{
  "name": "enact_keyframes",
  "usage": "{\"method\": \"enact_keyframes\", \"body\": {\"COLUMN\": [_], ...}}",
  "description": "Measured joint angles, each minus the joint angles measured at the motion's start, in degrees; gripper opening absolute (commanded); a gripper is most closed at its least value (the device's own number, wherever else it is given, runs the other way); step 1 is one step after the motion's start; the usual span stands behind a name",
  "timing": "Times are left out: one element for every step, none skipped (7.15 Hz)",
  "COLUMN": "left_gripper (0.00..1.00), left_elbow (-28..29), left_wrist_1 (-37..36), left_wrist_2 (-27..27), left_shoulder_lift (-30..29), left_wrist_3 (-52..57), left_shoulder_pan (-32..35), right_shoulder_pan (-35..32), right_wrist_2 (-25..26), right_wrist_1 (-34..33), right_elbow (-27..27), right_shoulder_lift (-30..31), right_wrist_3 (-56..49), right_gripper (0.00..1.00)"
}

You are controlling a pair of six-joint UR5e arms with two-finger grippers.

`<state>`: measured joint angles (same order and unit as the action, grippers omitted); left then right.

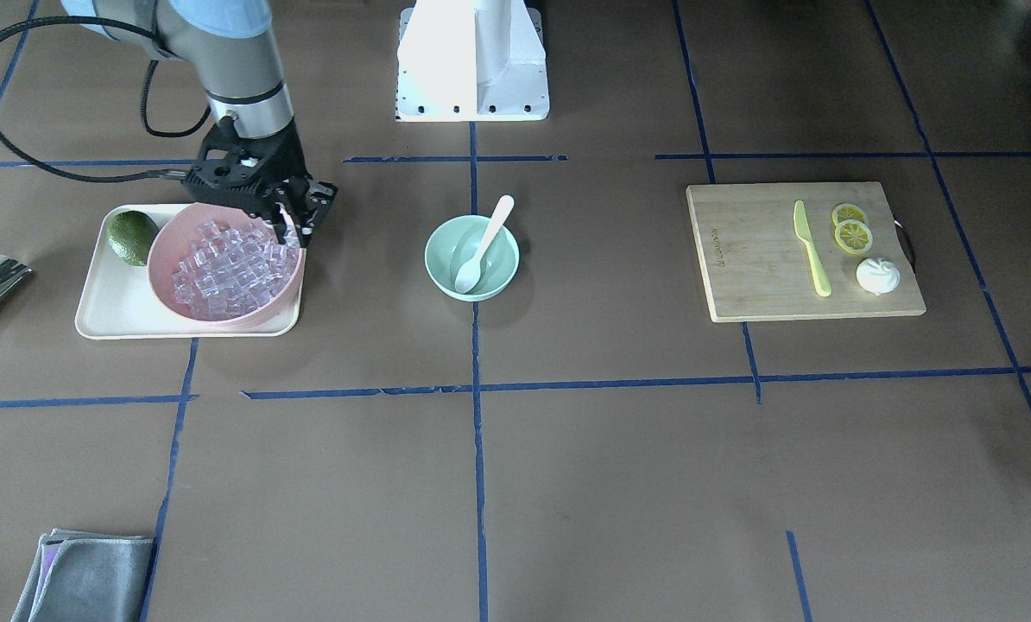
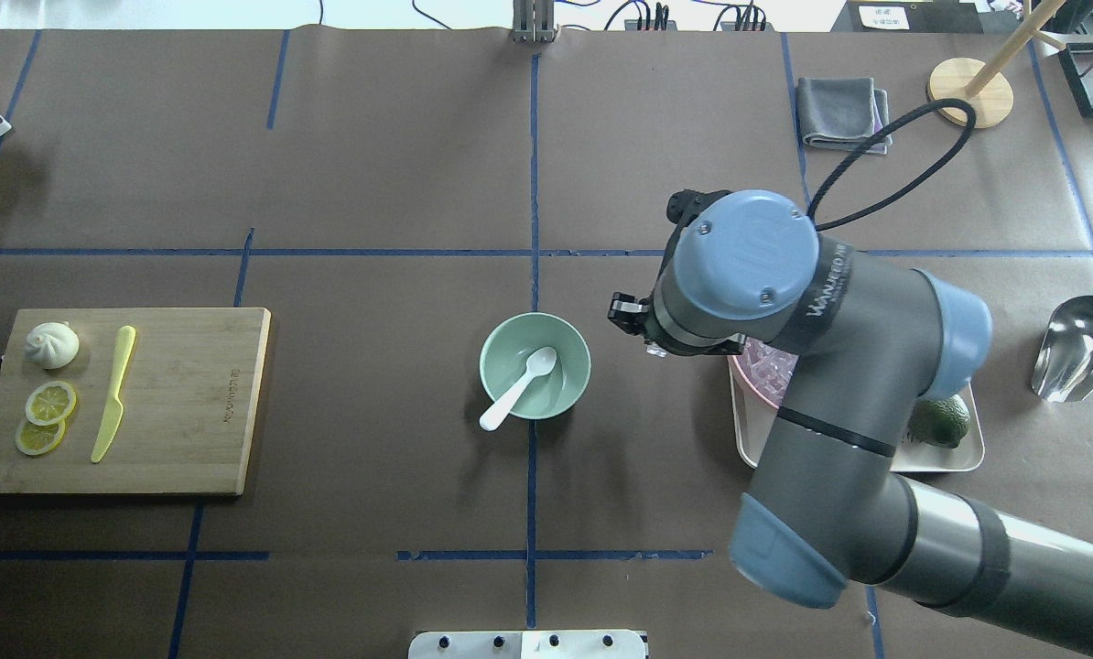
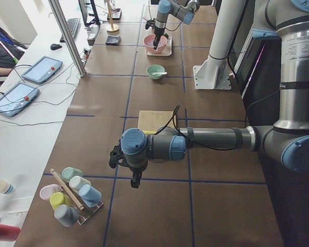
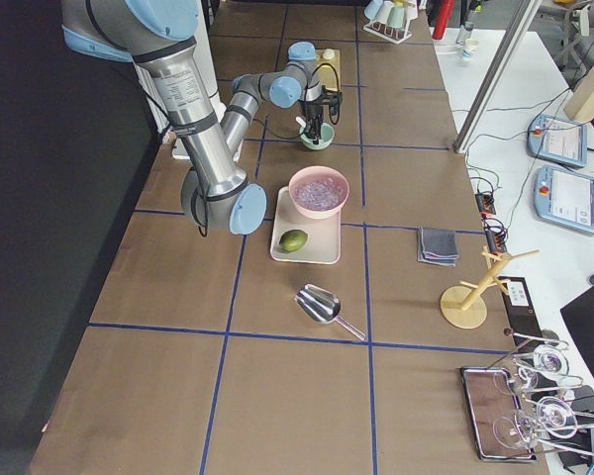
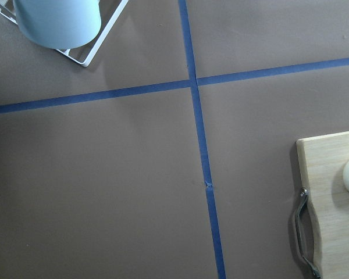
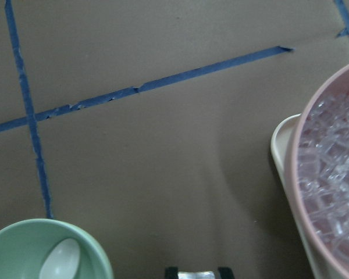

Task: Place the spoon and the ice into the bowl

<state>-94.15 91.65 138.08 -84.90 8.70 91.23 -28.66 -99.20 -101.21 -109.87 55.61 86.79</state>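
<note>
The white spoon [image 1: 481,246] lies in the mint-green bowl [image 1: 442,259] at the table's middle, its scoop down inside and its handle over the rim. The ice [image 1: 230,268], many clear cubes, fills a larger pink bowl [image 1: 160,250]. My right gripper [image 1: 291,229] hangs at that pink bowl's rim on the side toward the green bowl, just above the cubes; it is nearly shut, most likely on something. The right wrist view shows the green bowl [image 6: 23,250] and the ice [image 6: 331,192]. My left gripper [image 3: 135,180] hovers far off near a cup rack; its state cannot be told.
The pink bowl stands on a cream tray [image 1: 110,320] with an avocado [image 1: 131,236]. A wooden board [image 1: 757,259] holds a yellow-green knife [image 1: 811,250], lemon slices [image 1: 852,233] and a white bun [image 1: 878,276]. A metal scoop [image 2: 1082,348] and a grey cloth [image 1: 84,574] lie near the tray.
</note>
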Motion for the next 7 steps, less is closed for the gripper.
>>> {"method": "enact_keyframes", "body": {"left_gripper": [1.0,1.0,1.0,1.0,1.0,1.0,1.0], "left_elbow": [0.01,-0.05,-0.1,-0.13,-0.13,-0.1,-0.08], "left_wrist_1": [-0.02,-0.01,0.01,0.01,0.01,0.02,0.02], "left_wrist_2": [0.49,0.74,0.83,0.88,1.06,1.35,1.54], "left_shoulder_lift": [0.08,0.22,0.39,0.53,0.57,0.63,0.67], "left_wrist_3": [0.0,0.0,0.0,0.0,0.0,0.0,0.0], "left_shoulder_pan": [0.0,0.0,0.0,0.0,0.0,0.0,0.0], "right_shoulder_pan": [1.58,2.77,3.63,4.21,4.69,5.33,5.88], "right_wrist_2": [1.2,2.21,3.23,4.29,5.07,5.86,6.77], "right_wrist_1": [-0.09,0.31,1.42,2.46,3.13,4.27,6.13], "right_elbow": [4.1,7.9,11.16,14.57,17.36,19.37,21.27], "right_shoulder_lift": [-3.96,-7.18,-9.55,-11.61,-13.08,-13.66,-13.81], "right_wrist_3": [3.08,6.56,10.1,12.63,13.75,14.21,14.41], "right_gripper": [0.0,0.0,0.0,0.0,0.0,0.0,0.19]}}
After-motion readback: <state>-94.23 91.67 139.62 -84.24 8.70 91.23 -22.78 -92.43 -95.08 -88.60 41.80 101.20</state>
